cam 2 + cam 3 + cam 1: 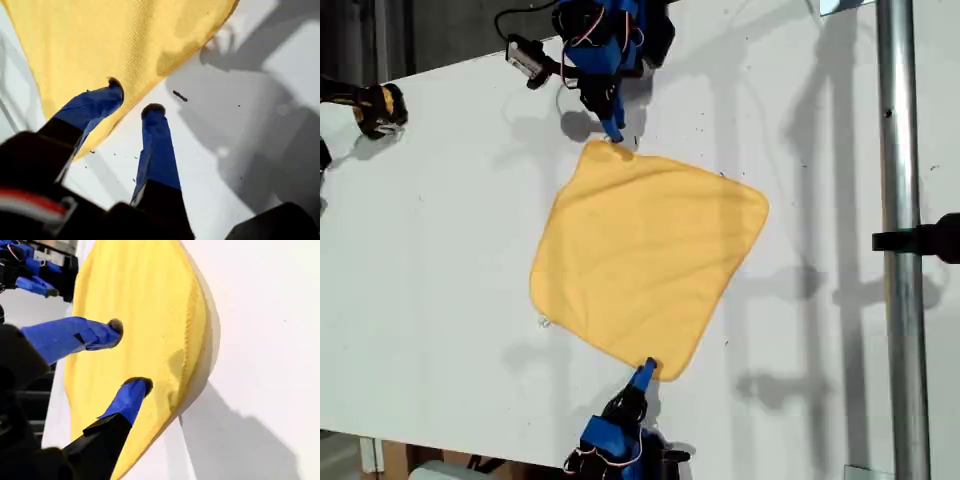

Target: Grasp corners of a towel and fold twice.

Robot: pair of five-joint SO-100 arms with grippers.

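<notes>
— While our first hand (134, 97) stands open astride the towel (645, 260) hem, where does the towel lie?
— Mid worktop (440, 260) in the exterior view; our second hand (129, 355) spreads open over it.

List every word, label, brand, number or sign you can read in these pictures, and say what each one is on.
None can be read.
The soft yellow-orange square towel bears no label or print.
The white table is unmarked.
The black-and-yellow object at the exterior view's left edge is too small and blurred to show any writing.
</notes>
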